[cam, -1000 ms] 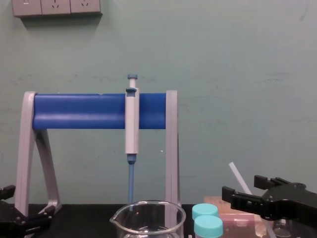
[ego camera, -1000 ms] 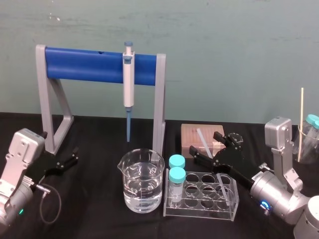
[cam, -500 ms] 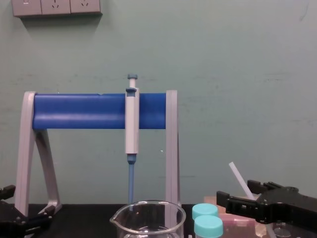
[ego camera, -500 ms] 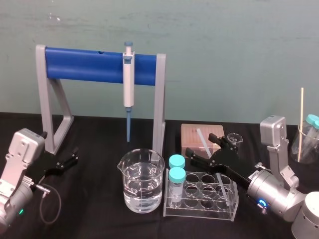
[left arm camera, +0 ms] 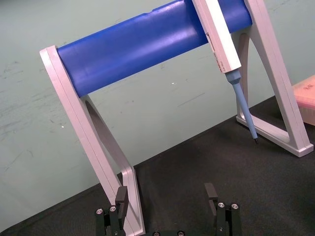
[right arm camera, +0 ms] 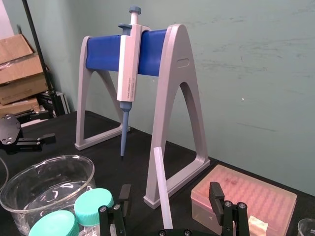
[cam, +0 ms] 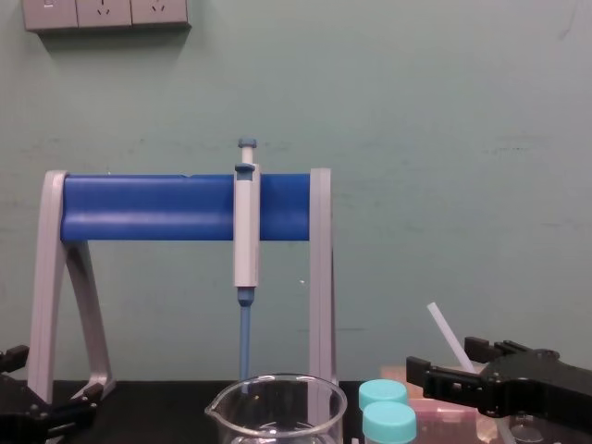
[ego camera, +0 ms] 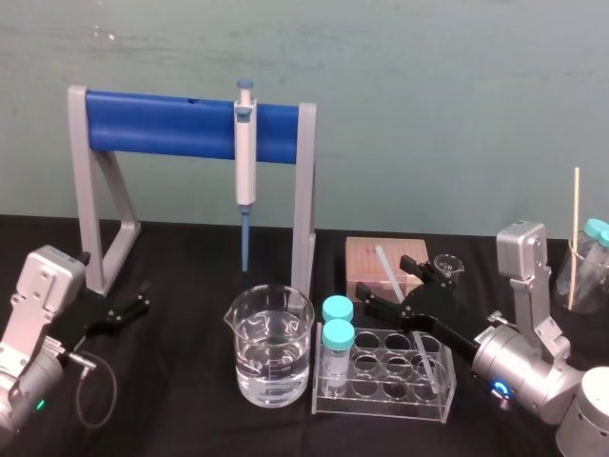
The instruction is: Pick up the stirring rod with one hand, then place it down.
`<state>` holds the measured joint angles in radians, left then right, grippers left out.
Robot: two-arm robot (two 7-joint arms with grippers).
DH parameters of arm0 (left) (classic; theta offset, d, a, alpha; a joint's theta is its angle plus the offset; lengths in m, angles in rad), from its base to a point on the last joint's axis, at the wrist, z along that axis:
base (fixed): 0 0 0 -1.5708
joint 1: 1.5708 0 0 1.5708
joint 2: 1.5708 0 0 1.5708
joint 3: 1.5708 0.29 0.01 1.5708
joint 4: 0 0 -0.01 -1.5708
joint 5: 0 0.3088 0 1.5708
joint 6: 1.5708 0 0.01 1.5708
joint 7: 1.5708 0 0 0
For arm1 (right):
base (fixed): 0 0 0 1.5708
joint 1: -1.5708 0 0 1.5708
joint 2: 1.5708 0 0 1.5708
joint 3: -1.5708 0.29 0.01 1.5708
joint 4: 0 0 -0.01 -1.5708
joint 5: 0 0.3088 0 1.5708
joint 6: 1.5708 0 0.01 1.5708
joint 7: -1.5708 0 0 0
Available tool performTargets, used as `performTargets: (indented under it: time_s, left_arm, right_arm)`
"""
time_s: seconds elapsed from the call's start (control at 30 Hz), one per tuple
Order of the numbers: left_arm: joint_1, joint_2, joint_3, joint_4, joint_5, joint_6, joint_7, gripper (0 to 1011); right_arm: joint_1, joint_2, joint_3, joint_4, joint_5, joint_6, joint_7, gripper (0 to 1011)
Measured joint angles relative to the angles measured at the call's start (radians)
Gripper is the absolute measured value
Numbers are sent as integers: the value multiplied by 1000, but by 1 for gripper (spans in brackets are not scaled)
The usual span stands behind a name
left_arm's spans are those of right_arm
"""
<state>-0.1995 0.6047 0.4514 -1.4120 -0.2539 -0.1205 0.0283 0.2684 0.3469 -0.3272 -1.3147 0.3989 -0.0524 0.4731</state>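
Observation:
The stirring rod is a thin translucent white rod leaning in the clear tube rack, its top tilted toward the pink box. In the right wrist view the stirring rod rises between my two black fingers without touching either. My right gripper is open around the rod's upper part, just above the rack; in the chest view the right gripper sits low at the right with the stirring rod poking up beside it. My left gripper is parked open at the far left; the left wrist view shows the left gripper empty.
A grey-and-blue pipette hangs on the blue-barred stand. A water-filled beaker stands left of the rack, which holds two teal-capped vials. A pink tip box and a small beaker lie behind. A wooden stick stands far right.
My right gripper has shifted left and a little lower, bringing its open fingers around the stirring rod. In the last half second it has barely moved. The left arm is still.

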Motion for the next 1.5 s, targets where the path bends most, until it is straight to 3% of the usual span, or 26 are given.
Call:
performTargets:
  time_s: [0.37, 0.73, 0.9, 1.07, 1.23, 1.33, 1.5]
  left_arm:
    - [0, 0, 0, 0, 0, 0, 0, 1000]
    - [0, 0, 0, 0, 0, 0, 0, 1001]
    - [0, 0, 0, 0, 0, 0, 0, 1000]
    - [0, 0, 0, 0, 0, 0, 0, 1000]
    - [0, 0, 0, 0, 0, 0, 0, 1000]
    - [0, 0, 0, 0, 0, 0, 0, 1001]
    - [0, 0, 0, 0, 0, 0, 0, 1000]
  right_arm:
    - [0, 0, 0, 0, -1, -1, 3, 965]
    - [0, 0, 0, 0, -1, -2, 4, 682]
    - [0, 0, 0, 0, -1, -2, 5, 479]
    - [0, 0, 0, 0, -1, -2, 5, 362]
    - [0, 0, 0, 0, -1, -2, 5, 152]
    - [0, 0, 0, 0, -1, -2, 5, 77]
    - [0, 0, 0, 0, -1, -2, 5, 69]
